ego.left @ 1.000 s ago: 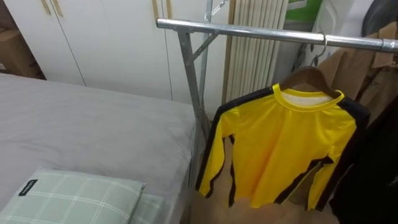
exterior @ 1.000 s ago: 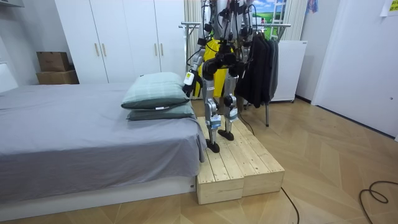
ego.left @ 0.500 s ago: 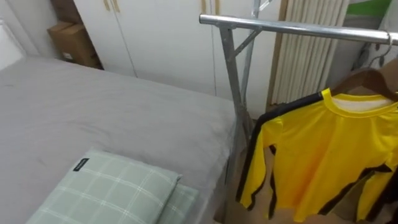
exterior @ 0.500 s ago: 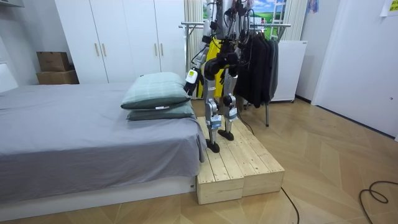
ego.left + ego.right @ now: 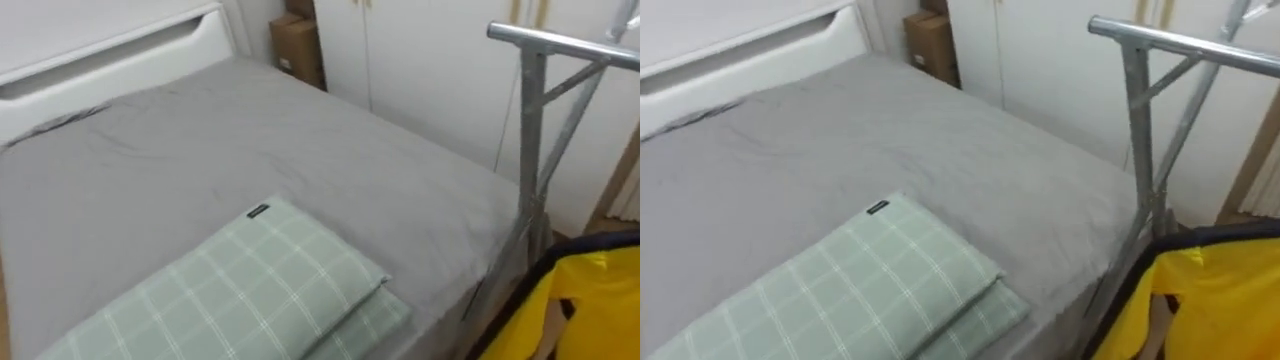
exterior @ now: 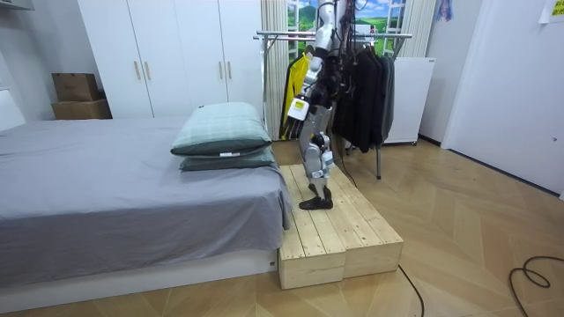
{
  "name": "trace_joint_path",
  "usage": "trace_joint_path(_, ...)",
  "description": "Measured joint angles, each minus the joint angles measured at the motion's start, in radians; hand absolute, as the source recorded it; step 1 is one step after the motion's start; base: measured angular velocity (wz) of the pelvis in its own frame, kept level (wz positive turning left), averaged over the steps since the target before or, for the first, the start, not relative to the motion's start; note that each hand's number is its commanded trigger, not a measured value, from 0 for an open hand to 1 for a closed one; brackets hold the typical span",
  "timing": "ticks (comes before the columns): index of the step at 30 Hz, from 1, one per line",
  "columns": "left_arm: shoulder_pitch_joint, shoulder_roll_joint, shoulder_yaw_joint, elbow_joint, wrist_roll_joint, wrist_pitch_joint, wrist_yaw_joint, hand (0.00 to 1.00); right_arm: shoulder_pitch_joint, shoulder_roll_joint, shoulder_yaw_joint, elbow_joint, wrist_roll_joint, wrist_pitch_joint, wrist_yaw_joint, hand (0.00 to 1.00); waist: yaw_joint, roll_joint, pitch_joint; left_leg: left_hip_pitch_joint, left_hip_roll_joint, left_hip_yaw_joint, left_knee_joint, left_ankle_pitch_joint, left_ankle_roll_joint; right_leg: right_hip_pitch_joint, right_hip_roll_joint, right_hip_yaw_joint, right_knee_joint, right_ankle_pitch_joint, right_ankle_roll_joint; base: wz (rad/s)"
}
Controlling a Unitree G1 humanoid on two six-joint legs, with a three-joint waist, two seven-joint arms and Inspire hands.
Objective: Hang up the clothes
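Shirt (image 5: 595,305) hangs from rack (image 5: 560,42) at its bed-side end. The left hand (image 6: 298,109) hangs by the hip, fingers too small to tell their state. Risk, as judged: the robot stands on a platform (image 6: 339,233) tight between bed (image 5: 300,170) and rack, so a turn or step here could brush a sleeve and drag the shirt off the rail, or put a foot over the platform's edge. Against a second ago: head view has swung off the rack, where the shirt sat mid-view, onto bed and pillow (image 5: 250,290), shirt now at lower right; room view shows the body turned bedward.
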Motion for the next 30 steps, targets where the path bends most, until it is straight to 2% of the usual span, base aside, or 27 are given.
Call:
trace_joint_path(2, 0.000, 0.005, 0.003, 0.003, 0.005, -0.001, 0.006, 0.00, 0.001, -0.001, -0.003, 0.000, 0.009, 0.000, -0.008, 0.00, -0.001, -0.009, -0.0013, 0.001, 0.000, 0.022, -0.009, -0.002, 0.000, 0.011, -0.016, -0.051, 0.007, -0.001, -0.003, 0.64)
trace_joint_path(4, -0.009, 0.010, 0.014, 0.010, 0.036, -0.002, 0.008, 0.00, 0.007, 0.000, -0.028, 0.013, 0.008, 0.002, -0.015, 0.00, -0.011, -0.014, -0.0012, 0.001, -0.004, 0.017, -0.014, -0.007, 0.009, 0.036, -0.027, -0.106, 0.007, -0.006, 0.005, 0.75)
trace_joint_path(8, -0.013, 0.007, 0.013, 0.010, 0.043, -0.005, 0.005, 0.00, 0.007, 0.001, -0.036, 0.023, 0.011, 0.003, -0.017, 0.00, 0.004, -0.016, -0.0022, -0.003, -0.010, 0.008, -0.017, -0.015, 0.022, 0.050, -0.042, -0.147, 0.008, -0.006, 0.014, 0.30)
trace_joint_path(11, -0.016, 0.004, 0.012, 0.014, 0.051, -0.005, 0.006, 0.00, 0.017, 0.001, -0.037, 0.033, 0.028, 0.006, -0.031, 0.00, 0.004, -0.015, -0.0068, -0.002, -0.024, -0.030, -0.029, -0.020, 0.031, 0.077, -0.060, -0.179, 0.010, -0.005, 0.030, 0.38)
trace_joint_path(13, -0.015, 0.000, 0.012, 0.024, 0.049, -0.005, 0.006, 0.00, 0.025, 0.000, -0.037, 0.034, 0.025, 0.026, -0.055, 0.00, 0.004, -0.019, -0.0175, 0.006, -0.047, -0.053, -0.060, -0.018, 0.046, 0.101, -0.076, -0.204, 0.011, 0.003, 0.047, 0.37)
trace_joint_path(14, -0.015, -0.002, 0.012, 0.027, 0.049, -0.006, 0.006, 0.00, 0.028, 0.000, -0.037, 0.034, 0.024, 0.027, -0.060, 0.00, 0.002, -0.020, -0.0179, 0.011, -0.057, -0.066, -0.071, -0.016, 0.052, 0.109, -0.081, -0.210, 0.011, 0.004, 0.053, 0.55)
trace_joint_path(15, -0.013, -0.004, 0.010, 0.029, 0.048, -0.005, 0.007, 0.00, 0.033, 0.001, -0.041, 0.034, 0.024, 0.032, -0.069, 0.00, -0.007, -0.019, -0.0210, 0.015, -0.070, -0.101, -0.083, -0.013, 0.061, 0.125, -0.085, -0.219, 0.015, 0.014, 0.070, 0.78)
trace_joint_path(16, -0.014, -0.007, 0.009, 0.031, 0.040, -0.005, 0.007, 0.00, 0.035, 0.005, -0.049, 0.036, 0.026, 0.034, -0.079, 0.00, -0.023, -0.017, -0.0209, 0.014, -0.080, -0.143, -0.084, -0.010, 0.067, 0.135, -0.090, -0.185, 0.027, 0.026, 0.089, 0.92)
trace_joint_path(17, -0.015, -0.006, 0.008, 0.034, 0.036, -0.006, 0.007, 0.00, 0.039, 0.007, -0.051, 0.035, 0.028, 0.034, -0.085, 0.00, -0.030, -0.020, -0.0218, 0.015, -0.088, -0.165, -0.086, -0.006, 0.073, 0.136, -0.090, -0.134, 0.030, 0.030, 0.096, 1.10)
trace_joint_path(18, -0.018, -0.002, 0.000, 0.040, 0.029, -0.007, 0.009, 0.00, 0.045, 0.011, -0.052, 0.035, 0.034, 0.033, -0.093, 0.00, -0.039, -0.028, -0.0215, 0.017, -0.101, -0.198, -0.089, 0.001, 0.086, 0.138, -0.086, -0.037, 0.033, 0.036, 0.107, 0.87)
trace_joint_path(19, -0.021, -0.001, -0.001, 0.042, 0.028, -0.010, 0.010, 0.00, 0.044, 0.011, -0.053, 0.035, 0.035, 0.033, -0.096, 0.00, -0.041, -0.031, -0.0214, 0.017, -0.107, -0.213, -0.090, 0.003, 0.091, 0.139, -0.083, -0.001, 0.034, 0.040, 0.113, 0.93)
trace_joint_path(20, -0.018, -0.002, 0.000, 0.048, 0.013, -0.015, 0.008, 0.00, 0.045, 0.012, -0.059, 0.036, 0.036, 0.033, -0.101, 0.00, -0.038, -0.030, -0.0179, 0.017, -0.119, -0.250, -0.093, 0.006, 0.097, 0.143, -0.067, 0.060, 0.026, 0.046, 0.118, 0.79)
trace_joint_path(22, -0.017, -0.002, 0.001, 0.048, 0.009, -0.015, 0.006, 0.00, 0.050, 0.015, -0.071, 0.043, 0.044, 0.035, -0.116, 0.00, -0.038, -0.036, -0.0171, 0.017, -0.138, -0.335, -0.101, 0.011, 0.108, 0.164, -0.024, 0.200, -0.049, 0.058, 0.116, 0.96)
trace_joint_path(23, -0.018, -0.001, 0.003, 0.048, 0.009, -0.015, 0.006, 0.00, 0.049, 0.016, -0.072, 0.046, 0.049, 0.037, -0.117, 0.00, -0.042, -0.032, -0.0187, 0.014, -0.143, -0.357, -0.103, 0.013, 0.111, 0.171, -0.007, 0.238, -0.087, 0.061, 0.117, 1.00)
trace_joint_path(24, -0.018, 0.001, 0.003, 0.048, 0.009, -0.015, 0.004, 0.00, 0.048, 0.019, -0.072, 0.053, 0.061, 0.039, -0.116, 0.00, -0.049, -0.045, -0.0096, 0.010, -0.153, -0.392, -0.104, 0.018, 0.112, 0.176, 0.026, 0.296, -0.179, 0.091, 0.117, 1.04)
trace_joint_path(25, -0.018, 0.002, 0.004, 0.054, -0.003, -0.010, 0.003, 0.00, 0.052, 0.024, -0.086, 0.062, 0.073, 0.042, -0.116, 0.00, -0.056, -0.050, -0.0065, 0.008, -0.162, -0.427, -0.099, 0.022, 0.112, 0.182, 0.039, 0.317, -0.208, 0.112, 0.114, 0.99)
trace_joint_path(27, -0.018, 0.005, 0.003, 0.056, -0.012, -0.003, 0.002, 0.00, 0.043, 0.026, -0.099, 0.084, 0.090, 0.046, -0.115, 0.00, -0.048, -0.052, -0.0090, 0.003, -0.171, -0.462, -0.097, 0.022, 0.111, 0.201, 0.041, 0.316, -0.220, 0.119, 0.121, 0.65)
trace_joint_path(30, -0.016, -0.013, 0.015, 0.055, -0.052, -0.003, 0.003, 0.00, 0.029, 0.023, -0.099, 0.094, 0.090, 0.046, -0.103, 0.00, -0.025, -0.050, -0.0086, -0.001, -0.176, -0.470, -0.103, 0.024, 0.109, 0.208, 0.041, 0.310, -0.237, 0.119, 0.121, 0.14)
